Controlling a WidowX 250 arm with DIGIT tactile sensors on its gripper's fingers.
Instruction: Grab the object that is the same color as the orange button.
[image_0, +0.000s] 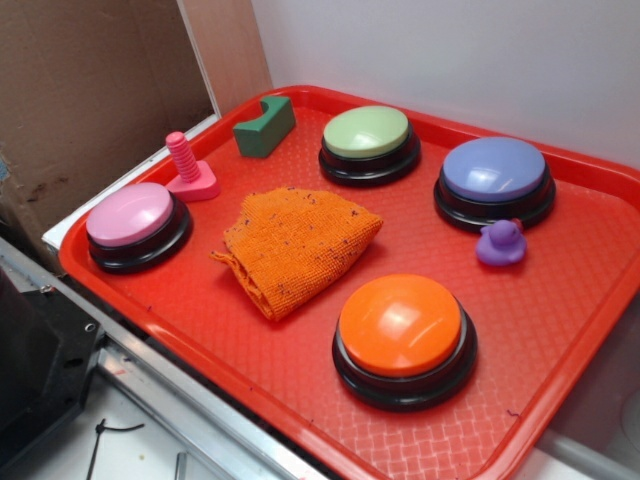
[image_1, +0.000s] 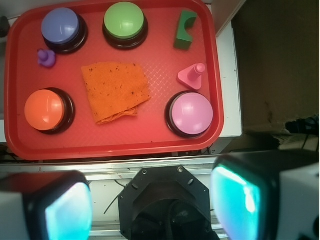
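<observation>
An orange knitted cloth (image_0: 298, 247) with dark specks lies folded in the middle of the red tray (image_0: 560, 320); from above the cloth (image_1: 115, 91) sits between the buttons. The orange button (image_0: 401, 333) with a glossy dome and black base stands near the tray's front; in the wrist view the orange button (image_1: 46, 110) is at the left. My gripper (image_1: 152, 205) hangs high above the tray's near edge, over the robot base, open with nothing between its fingers (image_1: 242, 200). It does not appear in the exterior view.
On the tray also stand a pink button (image_0: 135, 222), a green button (image_0: 368, 140), a purple button (image_0: 495, 178), a small purple duck (image_0: 501, 243), a pink screw-shaped toy (image_0: 189, 170) and a green block (image_0: 264, 126). Cardboard (image_0: 90, 90) rises behind the tray.
</observation>
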